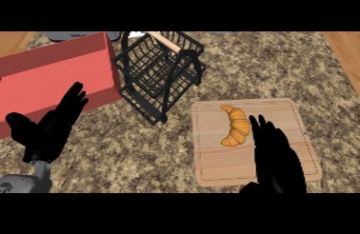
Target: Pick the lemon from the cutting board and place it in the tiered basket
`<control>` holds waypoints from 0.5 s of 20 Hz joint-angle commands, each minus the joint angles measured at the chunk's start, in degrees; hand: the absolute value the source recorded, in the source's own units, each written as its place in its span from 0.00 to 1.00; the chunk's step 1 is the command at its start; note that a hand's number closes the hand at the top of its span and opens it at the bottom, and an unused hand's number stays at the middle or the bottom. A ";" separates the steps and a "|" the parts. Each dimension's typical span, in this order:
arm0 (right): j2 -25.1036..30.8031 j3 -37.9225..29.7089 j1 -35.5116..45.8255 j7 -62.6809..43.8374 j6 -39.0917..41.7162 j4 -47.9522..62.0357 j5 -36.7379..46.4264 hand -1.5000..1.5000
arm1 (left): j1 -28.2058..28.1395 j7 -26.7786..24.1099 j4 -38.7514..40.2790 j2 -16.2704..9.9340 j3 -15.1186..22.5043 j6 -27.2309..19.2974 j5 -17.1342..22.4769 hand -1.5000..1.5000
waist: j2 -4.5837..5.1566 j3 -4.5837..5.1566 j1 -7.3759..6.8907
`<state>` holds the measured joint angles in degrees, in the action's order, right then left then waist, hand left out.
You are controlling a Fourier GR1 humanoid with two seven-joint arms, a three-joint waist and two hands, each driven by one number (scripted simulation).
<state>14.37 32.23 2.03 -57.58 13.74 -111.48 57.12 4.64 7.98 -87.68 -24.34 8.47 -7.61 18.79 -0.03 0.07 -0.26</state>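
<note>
On the wooden cutting board (281, 115) at the right lies an orange-brown croissant (235, 126); I see no lemon. My right hand (275, 157) hovers over the board just right of the croissant, fingers straight, holding nothing. The black wire tiered basket (160, 69) stands at the upper middle, tilted, with a wooden handle on top. At the left, my left hand (51, 128) rests open with fingers up, in front of the red box.
A large red box (53, 76) sits at the left, close beside the basket. A grey object (67, 35) shows behind it at the top. Speckled stone counter (141, 152) lies between board and box.
</note>
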 commanded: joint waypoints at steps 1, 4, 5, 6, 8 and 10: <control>-1.84 -2.22 0.18 -1.05 -0.60 6.47 1.50 0.00 | -2.43 -0.97 -0.24 0.44 -1.57 0.89 -0.68 0.50 | 0.04 -0.08 0.02; -2.16 -3.84 -0.08 1.50 -4.04 12.69 3.58 0.00 | -3.51 -0.72 -2.38 1.37 -1.30 1.22 -0.95 0.50 | 0.03 -0.09 -0.11; -2.84 -3.21 -0.69 -0.94 0.62 6.62 3.93 0.00 | -1.01 0.75 -0.12 0.59 -3.42 3.33 -1.16 0.50 | 0.00 -0.07 0.24; -3.04 -2.89 -1.62 1.84 -5.40 12.46 5.94 0.00 | -1.72 2.55 -3.78 0.52 -2.76 2.59 -0.92 0.50 | 0.00 -0.09 0.10; -1.60 -3.09 -4.87 5.25 -7.85 12.03 6.68 0.00 | -0.45 2.37 -1.65 1.32 -3.48 3.22 -2.92 0.50 | 0.00 -0.09 0.31; -3.25 -4.86 -1.37 4.61 -6.28 13.19 7.98 0.00 | 1.59 0.77 2.21 3.12 -4.98 4.64 -2.99 0.50 | 0.03 -0.07 0.33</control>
<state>12.15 28.64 0.14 -53.71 9.10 -100.37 62.71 4.19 8.62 -87.86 -22.30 5.71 -4.84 16.41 -0.01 -0.01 -0.03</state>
